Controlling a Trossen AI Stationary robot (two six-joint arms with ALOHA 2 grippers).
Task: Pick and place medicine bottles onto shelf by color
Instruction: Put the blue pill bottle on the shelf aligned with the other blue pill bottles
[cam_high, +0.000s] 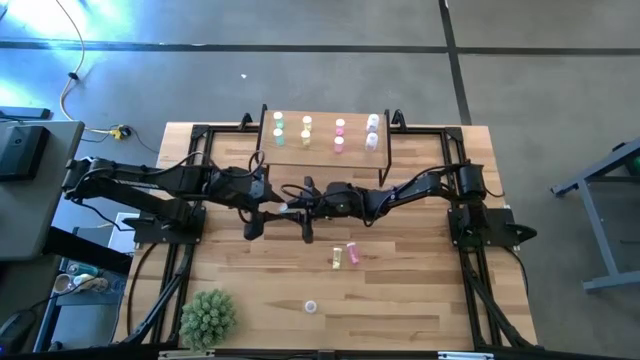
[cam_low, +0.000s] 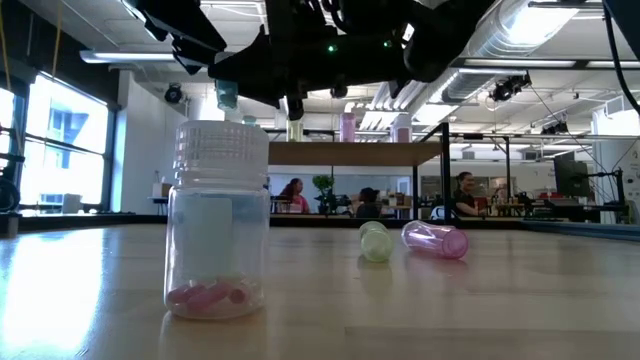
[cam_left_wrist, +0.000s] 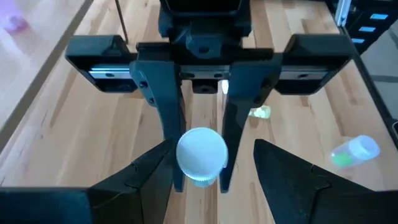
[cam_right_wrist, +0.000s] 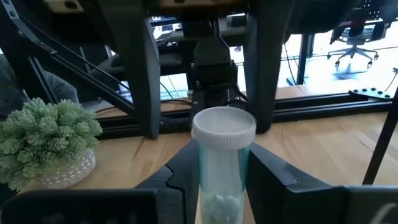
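My right gripper (cam_right_wrist: 222, 171) is shut on a pale green medicine bottle (cam_right_wrist: 222, 162) with a white cap (cam_left_wrist: 201, 151), above the table's middle (cam_high: 298, 208). My left gripper (cam_left_wrist: 214, 163) is open and points down over it, one finger on each side of the cap and apart from it. The shelf (cam_high: 325, 150) stands at the far edge and carries green, yellow, pink and lavender-white bottles in pairs. A yellow bottle (cam_high: 338, 258) and a pink bottle (cam_high: 352, 252) lie on their sides on the table. A clear bottle (cam_low: 217, 225) with pink pills stands near the front edge. My right gripper pinches the bottle's body (cam_right_wrist: 222, 180) below the cap between its two fingers. The fingers are level and come from the table's right side. The bottle stands upright with its cap up, lifted clear of the table.
A spiky green plant ball (cam_high: 208, 318) in a pale pot stands at the near left corner. Black frame rails (cam_high: 180, 240) run along the table's left and right sides. Bare wood lies between the lying bottles and the front edge. People sit in the room beyond the table.
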